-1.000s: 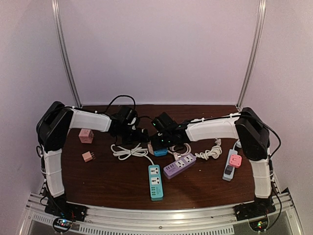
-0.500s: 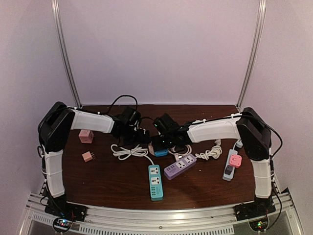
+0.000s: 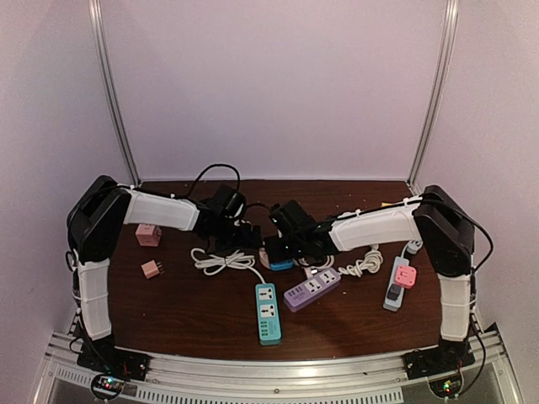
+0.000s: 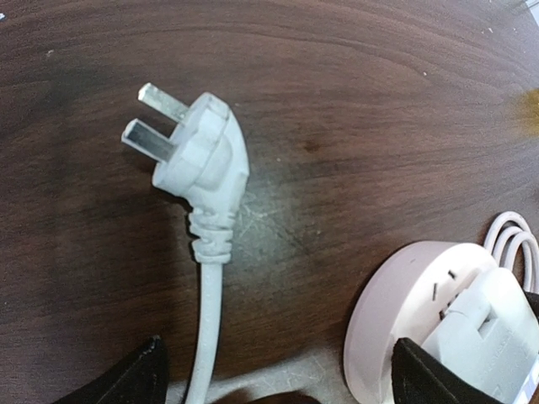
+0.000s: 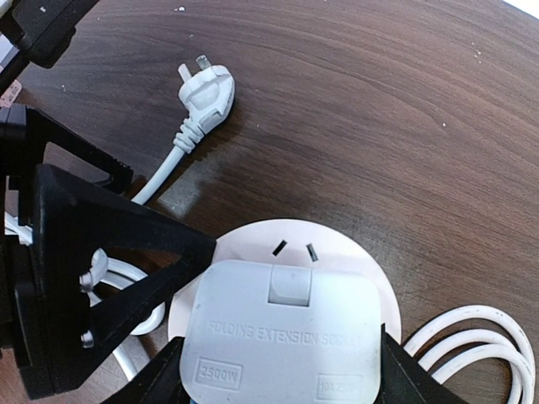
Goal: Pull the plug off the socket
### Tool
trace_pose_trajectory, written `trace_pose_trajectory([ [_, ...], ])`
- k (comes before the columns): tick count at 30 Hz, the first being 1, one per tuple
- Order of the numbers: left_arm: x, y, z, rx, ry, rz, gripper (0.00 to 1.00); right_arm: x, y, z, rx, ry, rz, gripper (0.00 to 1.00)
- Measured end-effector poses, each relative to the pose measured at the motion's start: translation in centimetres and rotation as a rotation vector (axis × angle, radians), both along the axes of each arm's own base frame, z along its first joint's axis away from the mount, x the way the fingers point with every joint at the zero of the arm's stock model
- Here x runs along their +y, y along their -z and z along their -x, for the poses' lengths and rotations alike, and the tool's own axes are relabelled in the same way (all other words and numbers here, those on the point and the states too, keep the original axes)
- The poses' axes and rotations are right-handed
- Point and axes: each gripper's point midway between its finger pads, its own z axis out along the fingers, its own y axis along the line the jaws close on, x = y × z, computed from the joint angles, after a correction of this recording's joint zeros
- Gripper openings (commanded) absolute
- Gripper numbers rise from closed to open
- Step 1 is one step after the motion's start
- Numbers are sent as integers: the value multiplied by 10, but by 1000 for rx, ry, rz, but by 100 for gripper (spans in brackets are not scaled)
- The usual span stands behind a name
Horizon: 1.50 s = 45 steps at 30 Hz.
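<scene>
White plastic plug with bare metal pins [image 4: 205,160] lies flat on the dark wooden table [image 4: 379,101], pins pointing away from the round pale-pink plastic socket [image 5: 364,273] and clear of it. The two slots that show on the socket's face are empty.

The plug's white cord [image 4: 207,311] runs back from it and passes between the wide-open jaws of the left gripper [image 4: 278,377], nearer one finger and gripped by neither. The right gripper [image 5: 278,374] sits over the socket with its jaws closed on the grey folding block on top, one finger against each side, pinning the socket to the table.

By my reading the step in hand is taking hold. The next move calls for the left gripper to close on the plug. The right gripper must meanwhile keep its jaws closed without tipping the socket or catching the coiled white cable [image 5: 472,345] just beside it.
</scene>
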Motion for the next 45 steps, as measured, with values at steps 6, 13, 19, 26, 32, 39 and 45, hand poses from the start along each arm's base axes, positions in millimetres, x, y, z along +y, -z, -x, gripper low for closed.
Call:
trace_pose_trajectory([
  [6,0,0,0,-1,-3,-1,93,-6,0,2,-17,7,-7,25],
  [13,3,2,-1,-18,-6,-33,93,-10,-22,1,-79,12,-48,25],
  [19,8,0,1,-5,-8,-44,93,-9,-28,-4,-104,1,-56,25],
  [26,41,-27,8,35,-14,13,90,-9,-30,-8,-70,-48,-90,25],
  [32,24,-74,12,-39,89,169,84,-1,-34,-6,-33,-134,-162,25],
  [39,10,-63,33,9,170,263,80,10,-40,-1,2,-208,-247,25],
  [45,-3,-66,36,15,205,359,75,14,-41,3,33,-243,-317,25],
])
